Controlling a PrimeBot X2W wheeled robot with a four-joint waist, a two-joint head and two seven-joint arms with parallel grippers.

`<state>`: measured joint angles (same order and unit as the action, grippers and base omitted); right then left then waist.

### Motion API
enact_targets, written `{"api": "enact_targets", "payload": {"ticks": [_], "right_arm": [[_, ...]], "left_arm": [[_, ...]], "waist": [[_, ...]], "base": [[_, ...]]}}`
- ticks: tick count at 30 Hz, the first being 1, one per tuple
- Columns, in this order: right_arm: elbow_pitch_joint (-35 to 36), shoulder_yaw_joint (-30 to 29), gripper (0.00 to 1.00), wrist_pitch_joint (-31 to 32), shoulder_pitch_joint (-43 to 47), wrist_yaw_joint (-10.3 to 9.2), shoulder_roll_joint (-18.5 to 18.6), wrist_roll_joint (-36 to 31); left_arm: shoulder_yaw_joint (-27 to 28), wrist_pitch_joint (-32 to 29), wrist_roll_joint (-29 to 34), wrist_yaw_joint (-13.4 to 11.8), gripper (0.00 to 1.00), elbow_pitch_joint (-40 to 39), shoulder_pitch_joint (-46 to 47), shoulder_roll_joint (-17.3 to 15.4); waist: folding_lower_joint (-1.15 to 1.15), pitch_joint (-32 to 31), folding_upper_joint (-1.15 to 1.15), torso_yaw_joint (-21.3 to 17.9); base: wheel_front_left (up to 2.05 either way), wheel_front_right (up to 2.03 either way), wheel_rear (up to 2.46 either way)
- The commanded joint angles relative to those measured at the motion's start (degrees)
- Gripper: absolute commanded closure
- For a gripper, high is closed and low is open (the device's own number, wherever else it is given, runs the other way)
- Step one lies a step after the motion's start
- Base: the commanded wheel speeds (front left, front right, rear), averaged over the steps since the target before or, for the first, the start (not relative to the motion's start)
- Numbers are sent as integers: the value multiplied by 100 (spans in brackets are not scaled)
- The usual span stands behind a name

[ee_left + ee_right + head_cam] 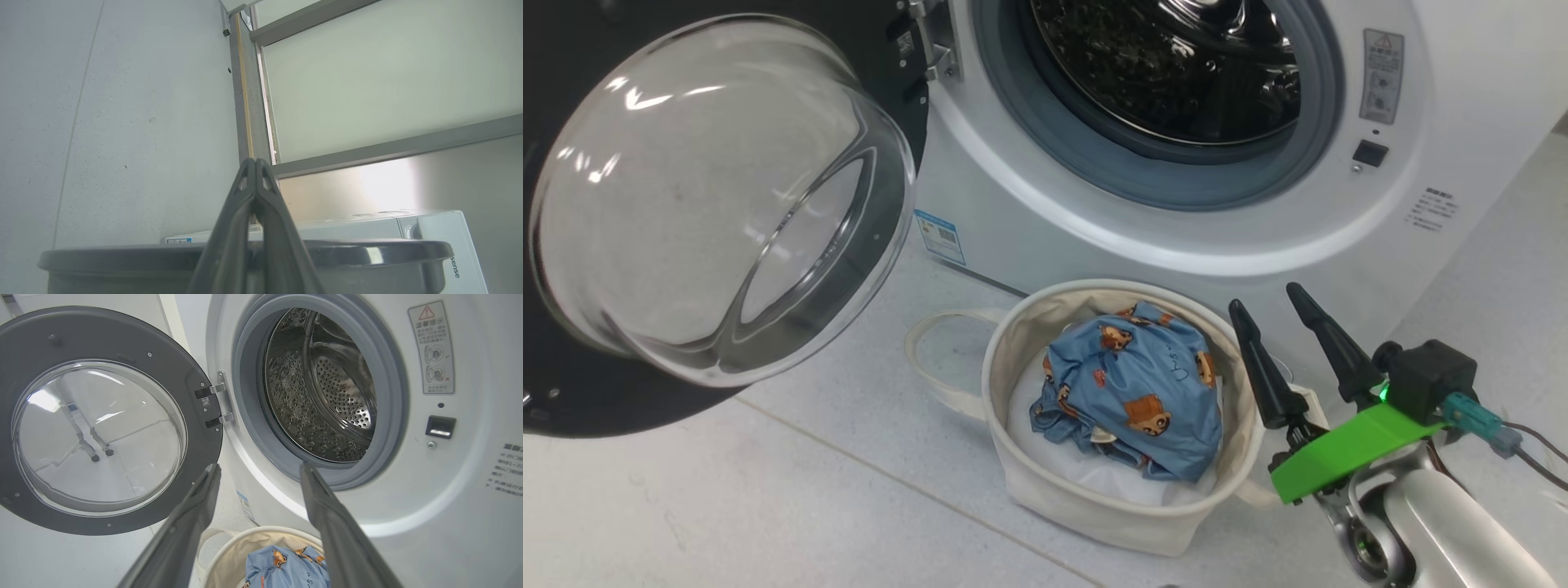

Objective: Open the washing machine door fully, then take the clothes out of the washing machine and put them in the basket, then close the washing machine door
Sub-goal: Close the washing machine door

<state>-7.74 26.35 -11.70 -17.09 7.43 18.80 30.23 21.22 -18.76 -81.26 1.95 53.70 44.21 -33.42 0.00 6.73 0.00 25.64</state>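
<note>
- Door is swung wide open, at 9 o'clock of the drum mouth, glass bowl bulging toward me.
- Washer: bare metal drum wall visible through the mouth.
- Basket sits on the floor, at 6 o'clock of the mouth, just in front of the washer.
- Clothes are bunched inside the basket, on the white liner.
- My right hand is at 3 o'clock of the basket, just beside the rim, fingers spread wide, holding nothing.
- My left hand: fingers pressed together, nothing between them.
</note>
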Motion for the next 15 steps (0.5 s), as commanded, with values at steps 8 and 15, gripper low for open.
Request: {"api": "enact_targets", "payload": {"ticks": [8, 15], "right_arm": [[361, -47, 0, 177, -151, 6, 93, -140], [398, -62, 0, 223, -145, 6, 63, -172]], "left_arm": [[53, -347, -33, 304, 100, 781, 590, -710], [-60, -980, -104, 416, 100, 1167, 795, -703]], "waist": [[0, 156, 0, -120], [0, 176, 0, -82]], "base": [[0, 0, 0], [0, 0, 0]]}}
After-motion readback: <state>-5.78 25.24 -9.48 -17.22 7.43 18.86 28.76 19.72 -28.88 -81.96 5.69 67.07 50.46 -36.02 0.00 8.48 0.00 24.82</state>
